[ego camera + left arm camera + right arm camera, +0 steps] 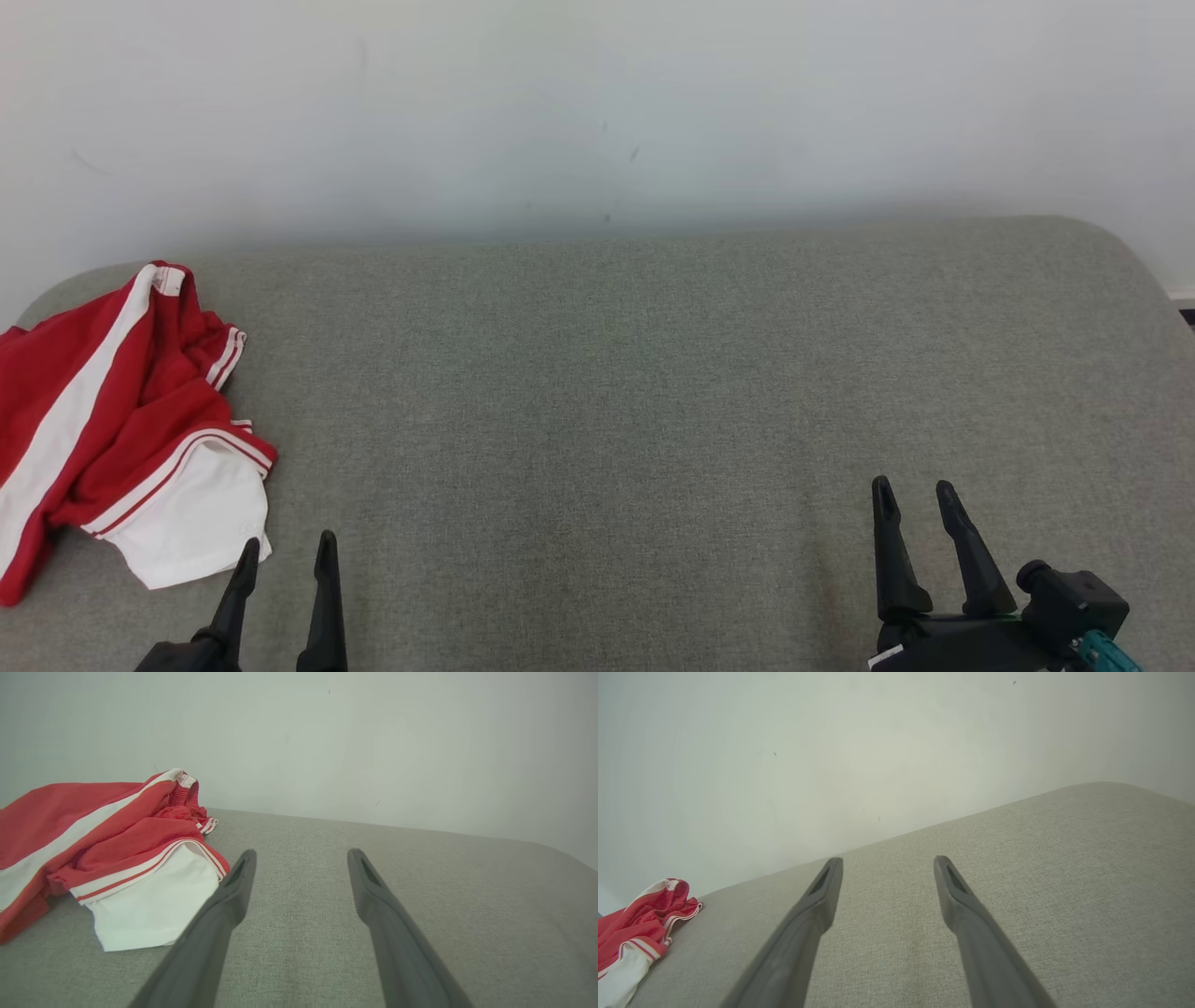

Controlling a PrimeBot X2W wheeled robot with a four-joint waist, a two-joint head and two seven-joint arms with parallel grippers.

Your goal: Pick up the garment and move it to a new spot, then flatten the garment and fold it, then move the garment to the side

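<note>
A crumpled red garment (pixel 103 401) with white stripes and a white panel lies bunched at the far left of the grey cushion. My left gripper (pixel 288 546) stands open at the lower left, its left fingertip just beside the garment's white corner, nothing between its fingers. In the left wrist view the garment (pixel 112 854) sits left of the open left gripper (pixel 301 856). My right gripper (pixel 913 495) is open at the lower right, far from the garment. In the right wrist view the garment (pixel 640 933) shows at the lower left, and the right gripper (pixel 887 863) is empty.
The grey fabric cushion (pixel 635 401) spans the whole width, with rounded back corners. A pale wall (pixel 597 103) rises right behind it. The cushion's right edge (pixel 1158 280) drops off near a dark strip of floor.
</note>
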